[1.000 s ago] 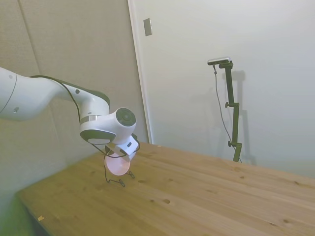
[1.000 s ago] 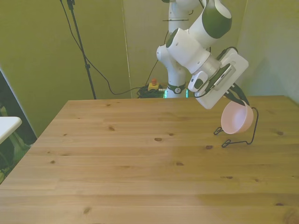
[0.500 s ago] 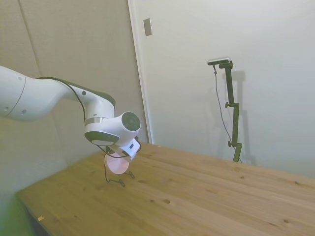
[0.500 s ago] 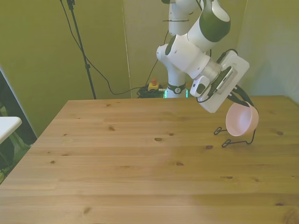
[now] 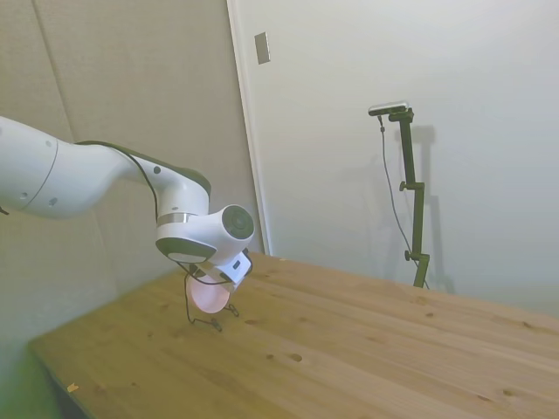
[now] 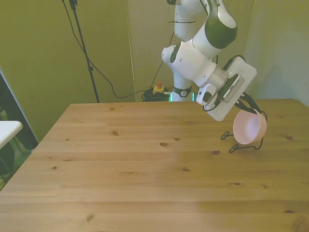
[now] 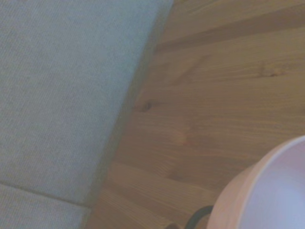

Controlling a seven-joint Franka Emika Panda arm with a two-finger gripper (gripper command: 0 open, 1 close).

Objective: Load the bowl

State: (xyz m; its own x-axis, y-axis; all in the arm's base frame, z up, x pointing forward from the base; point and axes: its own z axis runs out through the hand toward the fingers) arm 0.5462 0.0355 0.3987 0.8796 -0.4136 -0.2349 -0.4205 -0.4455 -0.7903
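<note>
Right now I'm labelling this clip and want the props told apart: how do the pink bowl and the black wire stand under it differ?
The bowl is pale pink and solid-walled; the wire stand is thin, black and see-through. The bowl is tipped on edge, its opening toward the front camera; the wire stand has its feet flat on the table. The bowl hangs under the gripper; the wire stand is not held. Both sit near the table's corner.

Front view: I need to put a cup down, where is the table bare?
Nearly all the table is bare, from the front view's left edge across the middle. Only the right rear is taken: the bowl on its wire rack, under the gripper.
</note>
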